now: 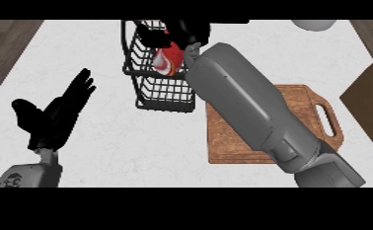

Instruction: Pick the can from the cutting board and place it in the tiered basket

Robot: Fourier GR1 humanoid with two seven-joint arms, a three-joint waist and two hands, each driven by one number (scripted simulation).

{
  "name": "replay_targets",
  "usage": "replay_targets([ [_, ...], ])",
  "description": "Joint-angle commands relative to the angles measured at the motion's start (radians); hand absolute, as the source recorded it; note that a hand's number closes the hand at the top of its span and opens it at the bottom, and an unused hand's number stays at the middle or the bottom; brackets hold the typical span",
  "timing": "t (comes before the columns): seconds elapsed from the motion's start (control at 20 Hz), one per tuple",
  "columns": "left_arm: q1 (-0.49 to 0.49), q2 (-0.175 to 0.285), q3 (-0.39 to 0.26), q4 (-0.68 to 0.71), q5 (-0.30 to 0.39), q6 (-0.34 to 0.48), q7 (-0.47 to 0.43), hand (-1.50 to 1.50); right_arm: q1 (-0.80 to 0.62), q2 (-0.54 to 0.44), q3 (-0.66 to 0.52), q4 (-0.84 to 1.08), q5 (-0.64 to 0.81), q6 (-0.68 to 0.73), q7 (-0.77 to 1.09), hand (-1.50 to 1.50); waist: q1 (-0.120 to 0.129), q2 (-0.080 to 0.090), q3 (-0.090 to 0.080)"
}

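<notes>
1. Under my right hand (191, 30): the can (167, 61), red and white. My fingers are curled round its top, so it hangs tilted at the upper tier; whether over or just within it, I cannot tell.
2. Basket (166, 107), black wire, directly below the hand. I judge the can is poised here for release.
3. Board (233, 140), back along my forearm, nearer me, bearing no can.
4. Left hand (58, 113), well apart to the left, open with fingers up, resting out of the way.
</notes>
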Motion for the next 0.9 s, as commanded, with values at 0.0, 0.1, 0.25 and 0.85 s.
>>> replay_targets([
  [0.0,-0.037,0.013,0.024,0.036,0.012,-0.022,-0.006,0.00,-0.018,0.017,-0.033,0.136,-0.048,-0.036,-0.102,-1.50,0.001,0.023,-0.005],
  [0.1,-0.026,-0.006,0.008,0.026,-0.004,-0.007,-0.002,0.00,-0.022,0.017,0.023,0.119,-0.110,-0.088,-0.081,-1.50,0.012,0.023,-0.005],
  [0.25,0.003,-0.034,-0.034,-0.050,-0.034,0.027,0.039,0.00,-0.053,0.017,-0.018,0.096,-0.199,-0.100,-0.058,-1.50,0.017,0.020,-0.004],
  [0.85,0.029,-0.008,0.026,-0.034,-0.001,-0.004,0.015,0.00,-0.007,0.010,-0.304,-0.017,-0.473,-0.199,-0.186,-1.50,-0.012,0.018,-0.004],
])
